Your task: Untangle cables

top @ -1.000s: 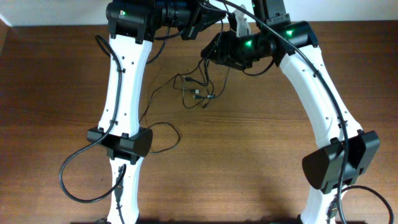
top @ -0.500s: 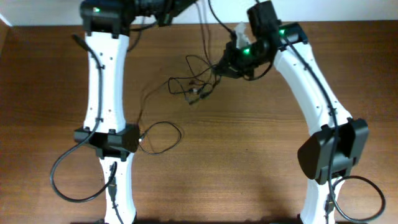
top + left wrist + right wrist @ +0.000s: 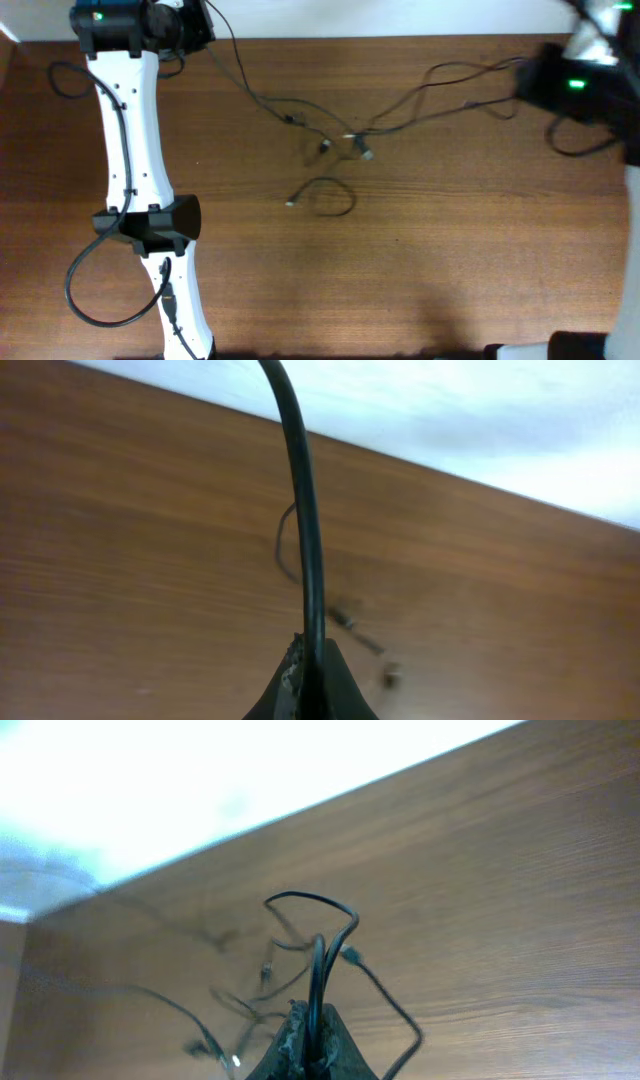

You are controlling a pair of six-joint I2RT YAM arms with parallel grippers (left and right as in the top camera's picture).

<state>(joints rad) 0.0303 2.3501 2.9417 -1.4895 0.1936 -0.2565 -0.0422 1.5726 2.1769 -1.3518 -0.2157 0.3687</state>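
Wood-grain table (image 3: 450, 280). Far-left corner: left gripper (image 3: 310, 682) pinched tight on one strand of the cables (image 3: 345, 135). These span the table's far middle, plugs (image 3: 362, 152) bunched at centre, a small loop (image 3: 332, 197) lying nearer. Far right: right gripper (image 3: 310, 1045) clamped on a doubled strand.

Overhead, the right arm (image 3: 585, 85) is smeared by motion blur and cut off at the right edge. The plugs (image 3: 366, 154) on the cables (image 3: 348, 135) are too small to identify. The left claw (image 3: 310, 682) and right claw (image 3: 312, 1045) are cropped by the bottom edge of their wrist views, so only the pinched tips show.
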